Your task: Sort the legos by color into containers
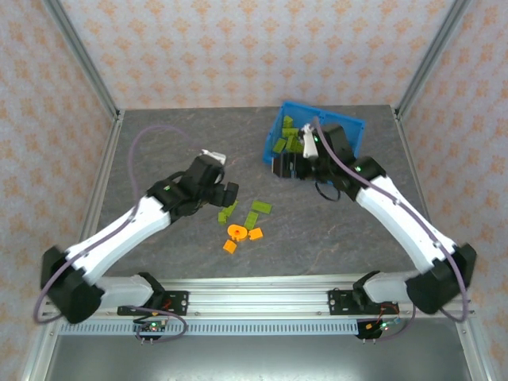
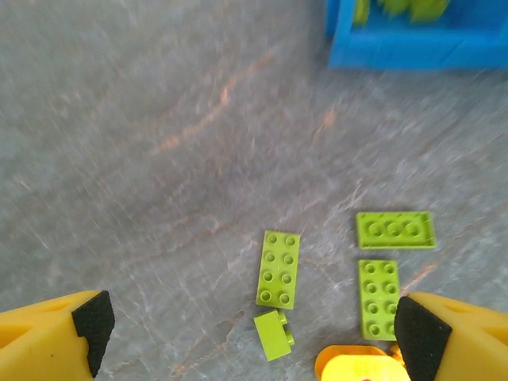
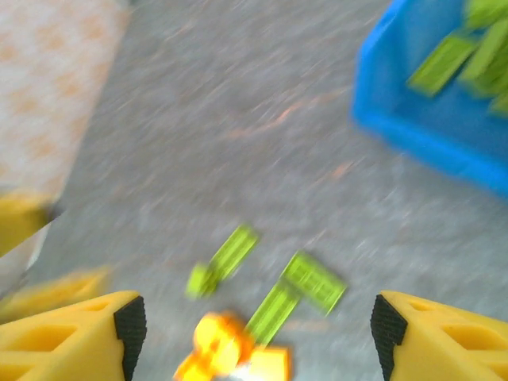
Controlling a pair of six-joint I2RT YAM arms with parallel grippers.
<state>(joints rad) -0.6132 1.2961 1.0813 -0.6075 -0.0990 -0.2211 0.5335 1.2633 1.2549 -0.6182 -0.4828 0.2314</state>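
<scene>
Grey stone-look table (image 1: 357,238), loose legos (image 1: 255,218) mid-table, apart from the blue bin (image 1: 349,127). We see the left gripper (image 2: 254,321) spread wide, empty, nearer than the right gripper (image 3: 258,319) (also spread). The lime 2x4 brick (image 2: 279,268) lies just ahead, long axis pointing away, so jaws would span its short side.

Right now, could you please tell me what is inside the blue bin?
Several lime green bricks lie in the blue bin, in its left-hand compartment as the top view shows it. The right arm covers most of the other compartment, so its contents cannot be seen.
</scene>
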